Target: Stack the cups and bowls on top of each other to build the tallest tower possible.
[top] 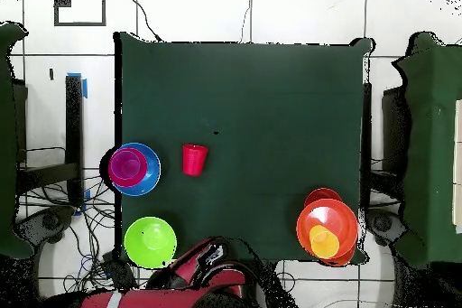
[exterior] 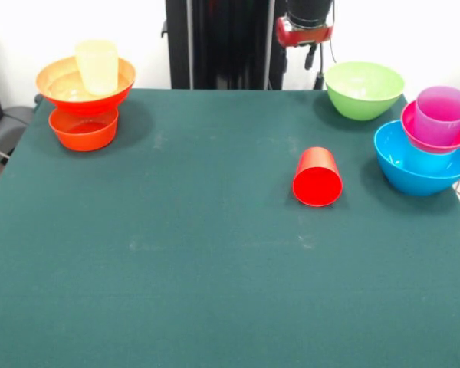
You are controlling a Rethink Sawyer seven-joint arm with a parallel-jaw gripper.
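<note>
A red cup (exterior: 317, 178) (top: 194, 159) lies on its side in the middle right of the table, mouth toward the camera. At the back left a yellow cup (exterior: 97, 67) (top: 324, 241) stands in a wide orange bowl (exterior: 61, 96) (top: 311, 223), which rests on a small orange bowl (exterior: 83, 130). On the right a purple cup (exterior: 443, 115) (top: 126, 166) sits in a magenta bowl (exterior: 411, 129), stacked over a light blue cup (exterior: 429, 159) in the large blue bowl (exterior: 422, 178) (top: 152, 178). A lime green bowl (exterior: 364, 90) (top: 150, 241) stands alone. My gripper (exterior: 310, 46) hangs drawn back behind the table's far edge, holding nothing that I can see.
The dark green table (exterior: 215, 261) (top: 271, 106) has its stacks at both back corners. The red and black arm (top: 203, 273) sits beyond the table edge near the lime green bowl. Cables run along the floor beside the table.
</note>
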